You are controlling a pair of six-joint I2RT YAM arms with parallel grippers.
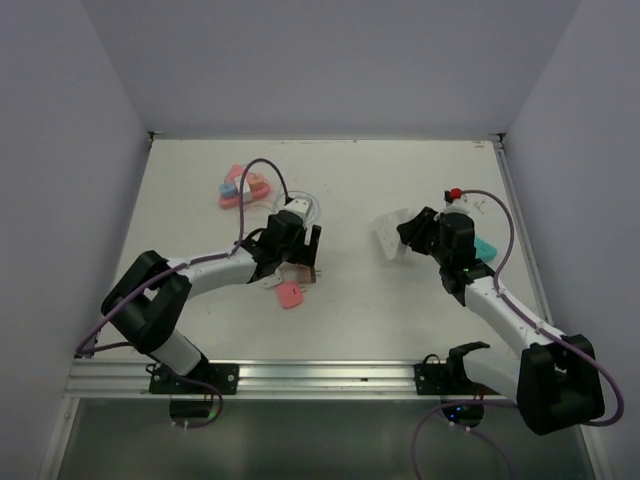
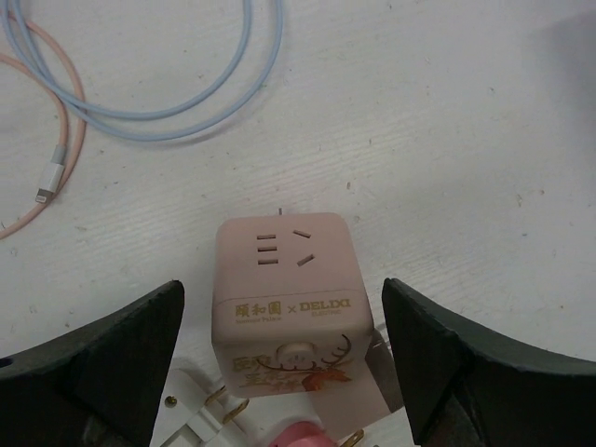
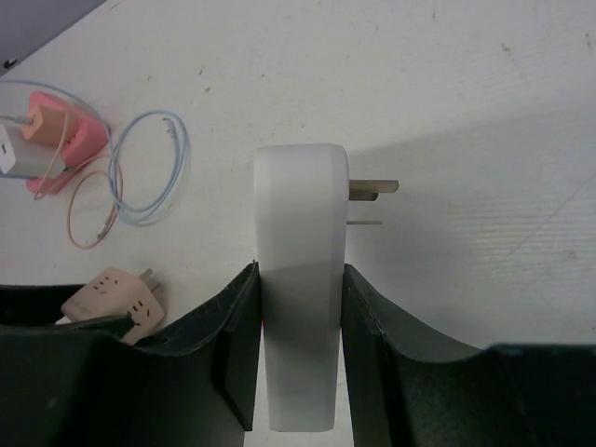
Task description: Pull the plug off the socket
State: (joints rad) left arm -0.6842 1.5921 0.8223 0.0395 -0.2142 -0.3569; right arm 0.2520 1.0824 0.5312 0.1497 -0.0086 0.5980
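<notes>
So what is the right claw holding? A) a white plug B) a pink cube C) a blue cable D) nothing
A: the right gripper is shut on the white plug, whose metal prongs stick out bare.

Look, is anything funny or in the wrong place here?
The white plug is out of the pink socket cube: the right end effector grips it, bare prongs poking sideways. Nothing looks broken or spilled.
</notes>
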